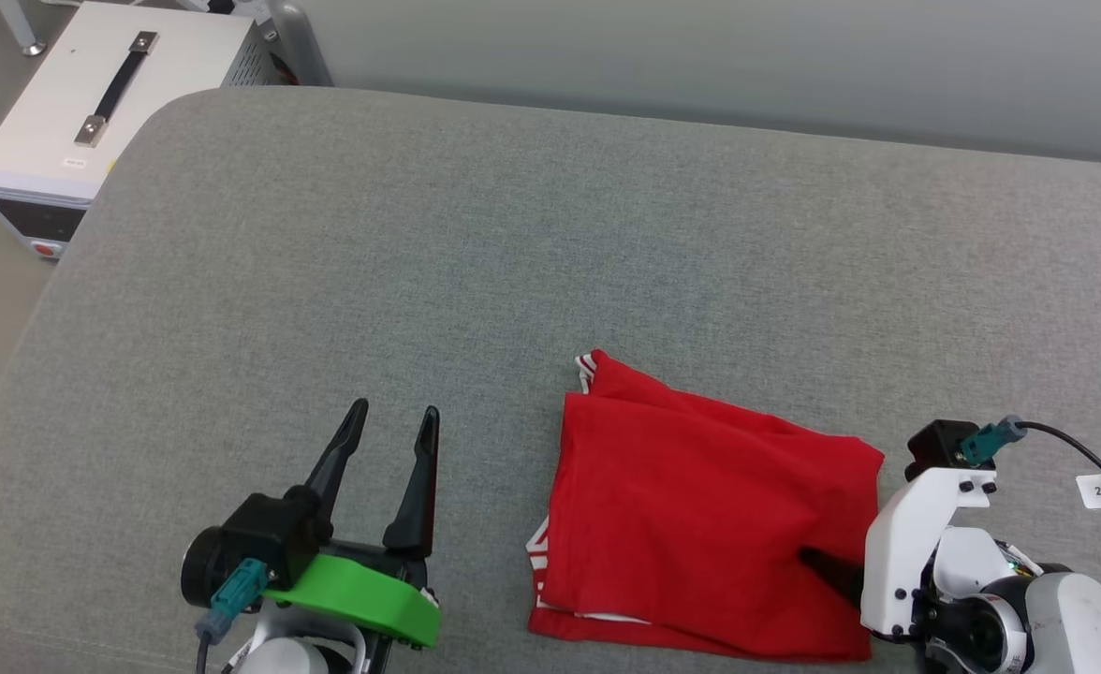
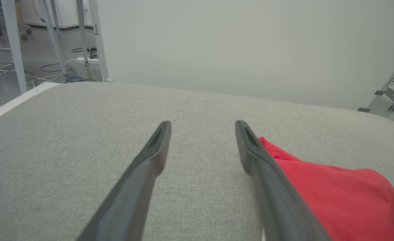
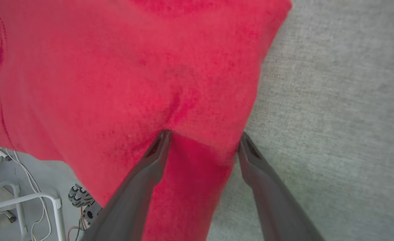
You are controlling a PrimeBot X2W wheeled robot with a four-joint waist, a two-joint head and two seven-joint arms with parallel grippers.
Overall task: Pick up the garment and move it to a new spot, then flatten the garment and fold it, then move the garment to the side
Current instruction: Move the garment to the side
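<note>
The garment (image 1: pixel 700 505), folded into a rough red rectangle, lies on the grey cloth bench (image 1: pixel 513 234) at about 5 o'clock in the head view, close to the near edge. Red-white striped trim (image 1: pixel 587 367) peeks out at its 11 o'clock corner and again along its 8 o'clock side.

The left gripper (image 1: pixel 395 412) sits at 7 o'clock in that view, over bare bench just beside the garment's left edge. Its 2 fingers stand apart with nothing between them.

The right gripper (image 3: pixel 202 142) comes in from 4 o'clock and points toward 9 o'clock, into the garment's right edge. In the right wrist view its 2 fingers are spread wide. One tip rests on the red fabric and the other sits just at the fabric's border, over grey cloth. A strip of garment lies between them, but the jaws are not clamped on it.

A white box (image 1: pixel 92 103) with a black handle stands on the floor at 10 o'clock, beside the bench
</note>
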